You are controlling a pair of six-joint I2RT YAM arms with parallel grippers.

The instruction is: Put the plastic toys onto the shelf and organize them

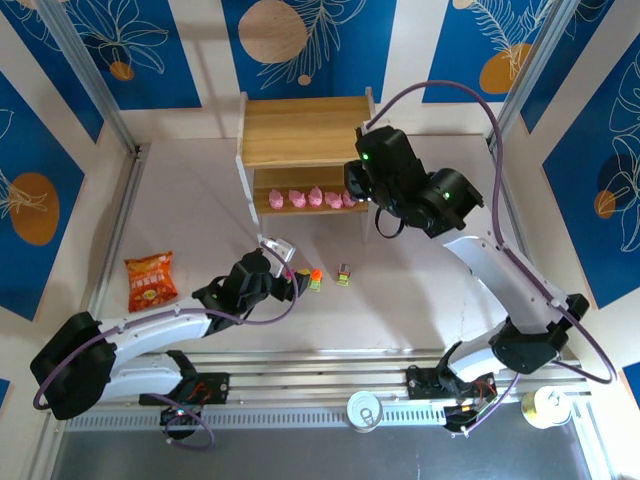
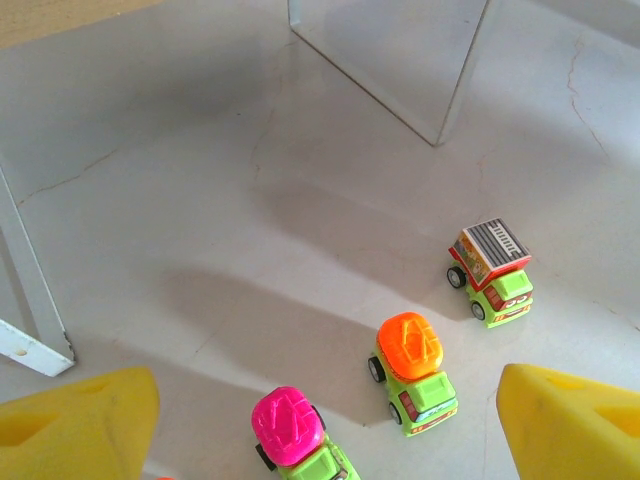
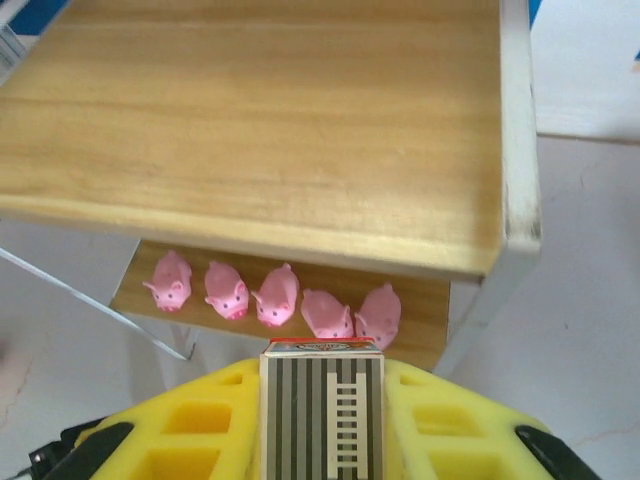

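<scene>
Place: a robotics lab test cell is indicated, not a home or a shop.
Enclosure: a pale table (image 1: 180,200) is boxed in by upright panels (image 1: 150,50) printed with blue leaf patterns, and the corners are braced by aluminium profiles (image 1: 85,70).
Mounting: two white arms (image 1: 500,270) are bolted to a slotted metal rail (image 1: 320,362) at the near edge (bases side by side).
Cabling: purple cables (image 1: 440,86) are left looped in the open.
Props: a small shelf (image 1: 305,130), pink figures (image 3: 275,295), toy cars (image 2: 413,370) and a snack bag (image 1: 150,280) are laid out like staged test items.
</scene>
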